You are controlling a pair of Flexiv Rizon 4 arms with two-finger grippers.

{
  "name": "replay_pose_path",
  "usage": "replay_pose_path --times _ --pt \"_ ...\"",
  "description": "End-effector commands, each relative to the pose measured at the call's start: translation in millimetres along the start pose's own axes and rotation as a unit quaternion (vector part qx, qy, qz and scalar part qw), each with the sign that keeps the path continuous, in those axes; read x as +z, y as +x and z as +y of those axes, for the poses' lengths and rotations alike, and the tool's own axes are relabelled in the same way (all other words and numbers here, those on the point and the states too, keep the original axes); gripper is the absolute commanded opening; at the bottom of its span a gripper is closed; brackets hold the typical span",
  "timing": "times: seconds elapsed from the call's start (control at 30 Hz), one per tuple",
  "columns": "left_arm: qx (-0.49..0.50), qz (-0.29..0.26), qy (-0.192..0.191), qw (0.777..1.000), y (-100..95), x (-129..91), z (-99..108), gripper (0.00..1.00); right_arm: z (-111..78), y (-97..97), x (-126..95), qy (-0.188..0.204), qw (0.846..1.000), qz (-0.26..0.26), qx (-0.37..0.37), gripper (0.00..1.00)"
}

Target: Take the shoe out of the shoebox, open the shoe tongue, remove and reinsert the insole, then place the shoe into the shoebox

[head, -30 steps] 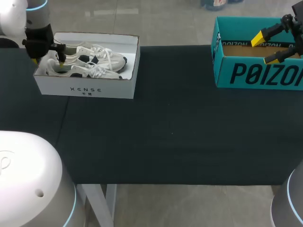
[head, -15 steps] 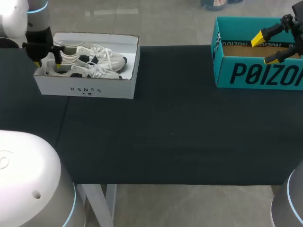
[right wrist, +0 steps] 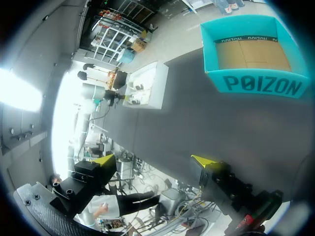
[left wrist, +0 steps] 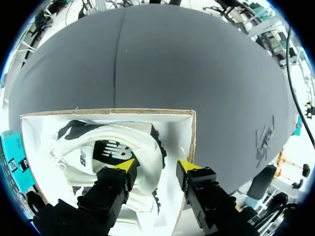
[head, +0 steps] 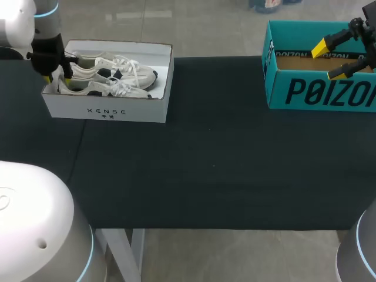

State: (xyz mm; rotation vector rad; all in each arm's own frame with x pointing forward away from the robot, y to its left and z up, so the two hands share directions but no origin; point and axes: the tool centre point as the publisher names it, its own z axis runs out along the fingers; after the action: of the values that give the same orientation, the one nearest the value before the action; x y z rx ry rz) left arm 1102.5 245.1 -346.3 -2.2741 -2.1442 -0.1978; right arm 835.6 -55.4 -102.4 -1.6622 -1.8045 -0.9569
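The white shoebox [head: 106, 111] sits at the far left of the desk [head: 223, 158]. Two white shoes lie in it side by side, with their heels to the left. Our left hand [head: 57, 79] hangs over the left end of the box, right above the heels. Its fingers are spread apart. In the left wrist view, the heel of one shoe [left wrist: 142, 147] lies between them. One yellow tip is over the shoe's mouth and the other is over the gap by the box wall. We do not think they pinch the shoe yet.

Our right hand [head: 329, 60] is well apart, above the blue-green box [head: 320, 91] at the far right. Its fingers are spread too, and it holds nothing.

We think the shoe is light. Its top looks soft and will bend if we squeeze it. The laces [head: 126, 66] are floppy and could catch on the other shoe. The sole and the back of the heel look stiffer. So the heel rim seems the best spot to hold, with one finger inside the shoe and one behind it. The shoes lie close together, and the box is thin card. It may slide or come up with the shoe, so a slow, straight lift seems best.
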Motion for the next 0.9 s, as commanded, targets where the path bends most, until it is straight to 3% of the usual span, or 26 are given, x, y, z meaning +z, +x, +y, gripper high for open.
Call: replay_pose_path --times 0.03,0.53,0.9 --pt "0.003 -0.002 0.0 1.0 -1.1 3 2 0.48 1.5 -0.6 0 0.002 1.0 -0.001 0.0 1.0" --pt "0.012 -0.001 0.013 1.0 -1.0 21 3 0.36 1.5 -0.6 0 0.002 1.0 -0.001 0.0 1.0" --pt "0.015 0.002 0.02 1.0 -1.0 37 5 0.36 1.5 -0.6 0 0.002 1.0 -0.001 0.0 1.0"
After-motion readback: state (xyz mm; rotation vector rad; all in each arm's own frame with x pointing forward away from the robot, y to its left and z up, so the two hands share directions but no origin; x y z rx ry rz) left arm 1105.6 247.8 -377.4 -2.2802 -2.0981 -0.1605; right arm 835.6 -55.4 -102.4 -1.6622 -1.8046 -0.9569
